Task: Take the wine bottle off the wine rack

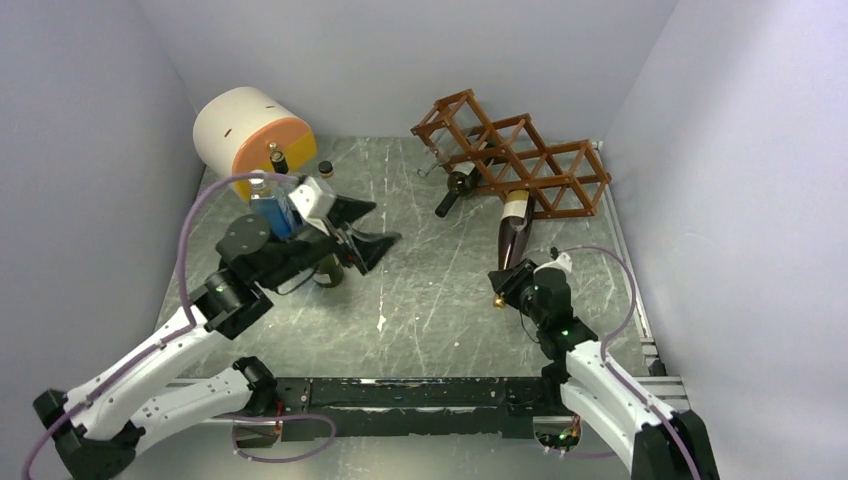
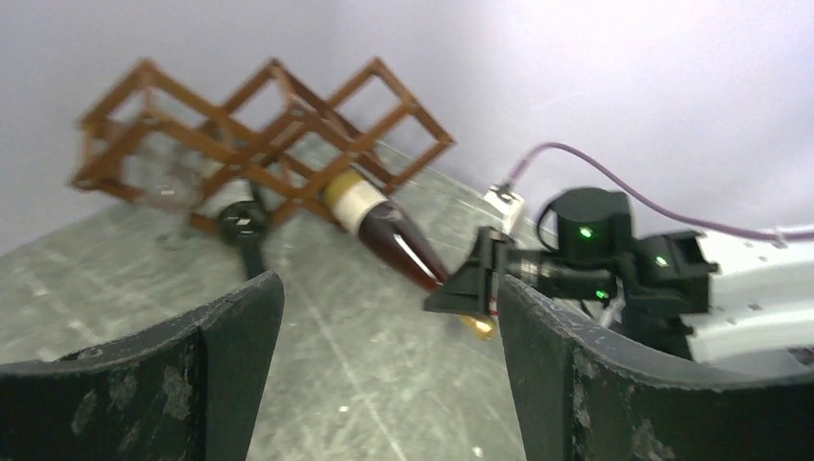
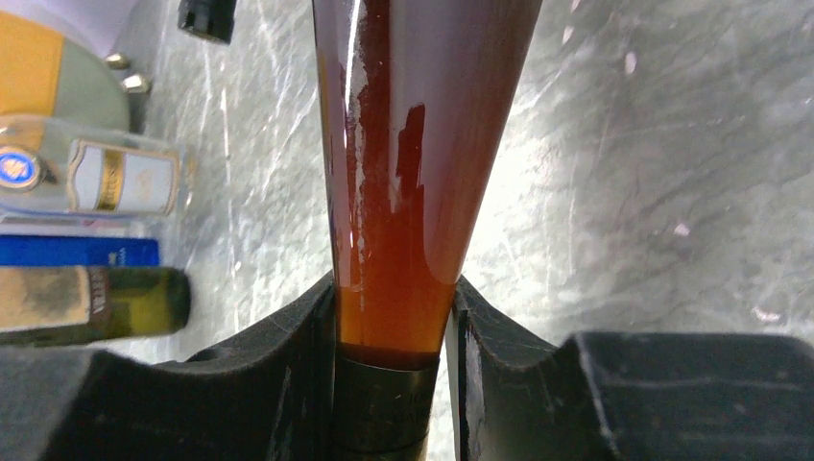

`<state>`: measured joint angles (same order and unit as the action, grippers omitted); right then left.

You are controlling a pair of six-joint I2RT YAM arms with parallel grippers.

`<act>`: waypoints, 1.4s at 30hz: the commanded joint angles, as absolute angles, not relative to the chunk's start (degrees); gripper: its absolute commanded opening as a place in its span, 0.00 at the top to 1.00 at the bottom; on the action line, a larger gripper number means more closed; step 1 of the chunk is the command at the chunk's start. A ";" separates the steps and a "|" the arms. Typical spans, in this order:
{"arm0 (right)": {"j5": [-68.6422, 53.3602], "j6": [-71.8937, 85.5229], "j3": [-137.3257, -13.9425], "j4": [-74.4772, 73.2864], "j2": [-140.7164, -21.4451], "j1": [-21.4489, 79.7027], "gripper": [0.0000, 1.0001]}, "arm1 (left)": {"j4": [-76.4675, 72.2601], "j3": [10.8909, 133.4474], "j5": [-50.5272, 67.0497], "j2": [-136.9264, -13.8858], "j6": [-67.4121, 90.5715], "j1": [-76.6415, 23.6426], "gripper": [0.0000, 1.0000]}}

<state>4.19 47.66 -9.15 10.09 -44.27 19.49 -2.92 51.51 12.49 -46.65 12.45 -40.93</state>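
Stock on my desk (image 1: 420, 300), counted from the overhead view. One wine rack (image 1: 545, 165), reddish-brown lattice, lies far right against the wall. Two bottles are at the rack. The first is the wine bottle (image 1: 514, 228), amber with a white label, its base at the rack's near edge and its neck pointing near toward the right arm. The second is a dark bottle (image 1: 455, 190) just to its left, neck slanting out to the near left. One white-and-orange cylinder (image 1: 240, 125) lies on its side at far left. I make out four bottles in the cluster on the left: a blue-labelled one (image 1: 270, 208), a green one (image 1: 328, 270), a small dark one (image 1: 278, 160) in front of the cylinder's orange face, and another small one (image 1: 325, 168) beside it. Two arms, one end effector each. The right end effector (image 1: 503, 286) is clenched on the wine bottle's neck, and my right wrist view shows both pads pressed against the glass. The left end effector (image 1: 365, 228) is released, its fingers spread with nothing between them, over the desk left of centre and facing the rack.
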 commanded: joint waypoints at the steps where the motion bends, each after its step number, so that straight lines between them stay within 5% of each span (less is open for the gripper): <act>1: -8.53 47.59 -9.76 15.66 -35.38 20.57 1.00 | -6.19 53.80 2.06 -49.79 7.40 -52.86 0.15; 13: -12.68 47.89 -14.29 -5.33 -19.01 20.48 1.00 | -8.30 54.53 -6.72 -58.86 0.98 -63.19 0.13; 27: -24.13 38.36 -38.30 -30.92 -31.44 20.48 1.00 | 1.36 55.84 5.74 -64.87 -28.60 -65.92 0.07; 42: -36.09 26.00 -58.77 -46.19 -46.09 20.48 1.00 | -12.91 55.16 15.65 -82.27 -29.89 -66.30 0.06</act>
